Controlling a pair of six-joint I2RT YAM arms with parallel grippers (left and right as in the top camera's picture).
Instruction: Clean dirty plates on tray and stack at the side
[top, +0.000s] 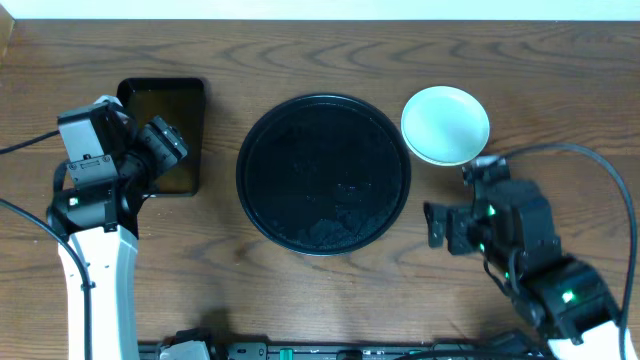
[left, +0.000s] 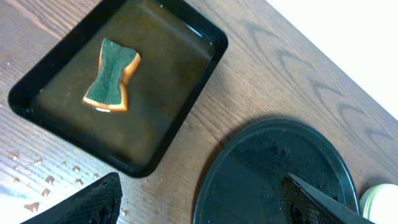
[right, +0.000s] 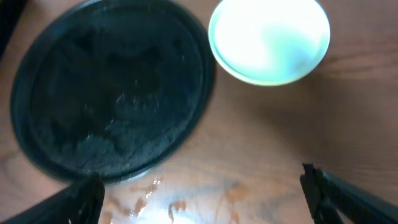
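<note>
A pale mint plate (top: 445, 125) sits on the tabletop (top: 560, 70) in the upper right of the overhead view, just beside the upper right rim of the round tray (top: 325, 175) and off it. Its inside shows plain and pale; whether other plates lie under it cannot be told. The round tray fills the middle of the frame, its black surface mottled and wet-looking.

The right pincer (right: 200, 177) hangs below the plate, toward the lower right of the overhead view, its fingers (right: 74, 202) spread wide with nothing between them. Droplets (right: 155, 199) glisten on the wood near the tray's lower edge.

At upper left a rectangular tray (left: 186, 37) holds shallow water and a green-and-orange sponge (left: 112, 74). The left pincer (left: 200, 180) hovers beside it, spread and empty.
</note>
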